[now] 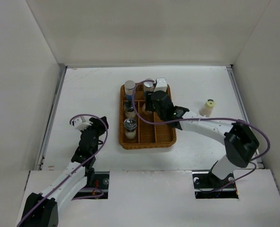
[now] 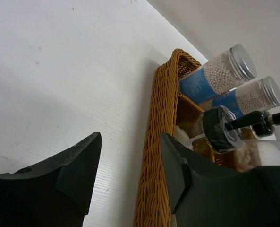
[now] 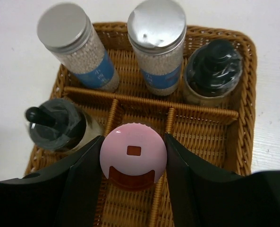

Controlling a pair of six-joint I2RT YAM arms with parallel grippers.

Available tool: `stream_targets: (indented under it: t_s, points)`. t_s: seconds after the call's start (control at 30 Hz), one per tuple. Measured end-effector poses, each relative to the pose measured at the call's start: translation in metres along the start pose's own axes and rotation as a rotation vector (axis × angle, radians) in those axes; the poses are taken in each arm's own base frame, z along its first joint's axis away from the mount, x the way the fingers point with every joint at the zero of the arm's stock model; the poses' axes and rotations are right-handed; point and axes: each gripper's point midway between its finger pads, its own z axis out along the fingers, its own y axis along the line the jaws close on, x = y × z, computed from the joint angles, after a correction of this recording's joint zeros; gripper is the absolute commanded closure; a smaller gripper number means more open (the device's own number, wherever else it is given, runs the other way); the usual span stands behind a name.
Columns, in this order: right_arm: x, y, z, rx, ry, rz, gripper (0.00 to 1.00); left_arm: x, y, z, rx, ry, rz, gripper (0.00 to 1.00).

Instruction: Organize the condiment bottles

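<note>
Left gripper (image 2: pixel 130 142): lower left of the overhead frame, off the left side of the wicker tray (image 1: pixel 149 144), over bare table (image 1: pixel 92 94). Fingers apart, nothing between them. Its wrist view looks past the tips at the tray's woven outer wall, which is near but not touched.

Right gripper (image 3: pixel 132 142): centre of the overhead frame, over the tray. Fingers clamped on the pink-capped bottle (image 3: pixel 133 158), one on each side of the cap. The cap has a small rectangular slot, and a reddish body shows just under it. The bottle is upright, at lower centre of the right wrist frame, over the middle of the tray's near row by a divider. Can't tell whether its base is down on the tray floor.

Just past it in the wrist frame, a black pump-top bottle (image 3: pixel 55 124) stands at left in the tray, beside the gripper's left-hand finger.

The far row runs across the top of that frame, with three bottles standing upright:
- first blue-labelled bottle (image 3: pixel 78 52), silver cap, white beads inside, upper left
- second blue-labelled bottle (image 3: pixel 157 47), same build, top centre
- black-lidded jar (image 3: pixel 213 71), upper right, near the tray's side wall

In the overhead frame, a yellow-topped bottle (image 1: pixel 207 108) stands upright on the table right of the tray, outside it and well apart. The right gripper's pale camera mount shows at the tray's upper right corner.
</note>
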Motion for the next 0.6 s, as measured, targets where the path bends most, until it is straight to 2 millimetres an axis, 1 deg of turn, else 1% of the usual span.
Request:
stream_targets:
  t_s: [0.17,0.4,0.5,0.57,0.6]
  points:
    - [0.026,0.004,0.019,0.006,0.059,-0.041,0.53,-0.003,-0.003,0.0,0.01,-0.011,-0.007,0.49]
    - [0.048,0.008,0.04,0.022,0.1,-0.08,0.51,0.001,0.0,0.001,0.001,0.0,0.0,0.49]
    - [0.056,0.005,0.046,0.039,0.113,-0.095,0.45,0.001,-0.001,0.001,0.003,0.002,0.0,0.49]
    - [0.055,0.005,0.047,0.046,0.11,-0.096,0.37,0.001,-0.002,0.001,0.007,0.001,0.0,0.49]
    - [0.054,0.005,0.047,0.048,0.106,-0.095,0.31,0.001,-0.003,0.0,0.009,0.0,-0.002,0.49]
